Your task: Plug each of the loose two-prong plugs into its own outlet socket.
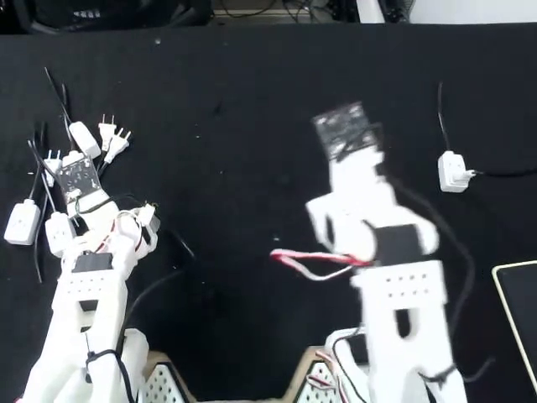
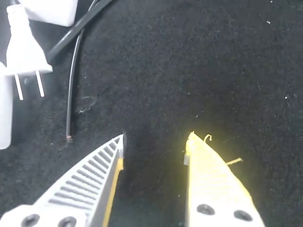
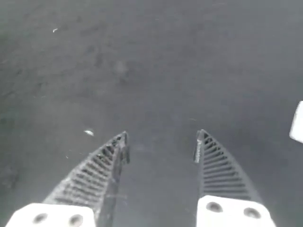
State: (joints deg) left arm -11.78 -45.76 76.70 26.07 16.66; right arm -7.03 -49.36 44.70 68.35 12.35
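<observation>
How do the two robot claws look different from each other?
The left gripper has yellow on its fingers; the right gripper has plain pale ones. The left gripper hangs near a loose white plug; the right gripper hangs over the middle of the black table. Both are open and hold nothing.

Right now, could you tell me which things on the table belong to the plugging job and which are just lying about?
For the job: two-prong plugs; white outlet sockets; their black cords; lone white block with cord.
Lying about: pale-rimmed flat slab, far right.
</observation>
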